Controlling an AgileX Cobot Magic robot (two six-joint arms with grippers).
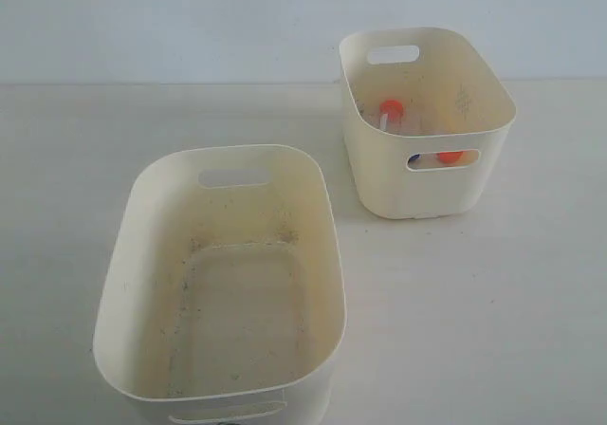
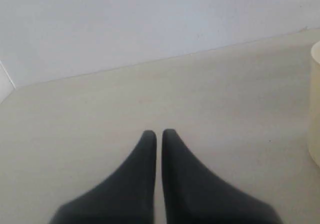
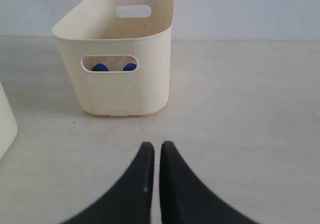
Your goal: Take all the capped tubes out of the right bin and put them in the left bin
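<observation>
left claw point(image 2: 159, 134): two black tapered fingers closed side by side, only a thin slit between them, empty | right claw point(image 3: 157, 146): two black tapered fingers closed the same way, thin slit, empty

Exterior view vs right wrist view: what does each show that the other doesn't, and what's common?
Exterior only: the whole larger, wider cream plastic bin, its speckled floor holding no tubes, and two orange screw caps in the other bin. Right wrist only: the black right gripper, shut, and two blue screw caps plain through a slot handle. Both: the smaller, taller cream plastic bin standing on the pale table.
</observation>
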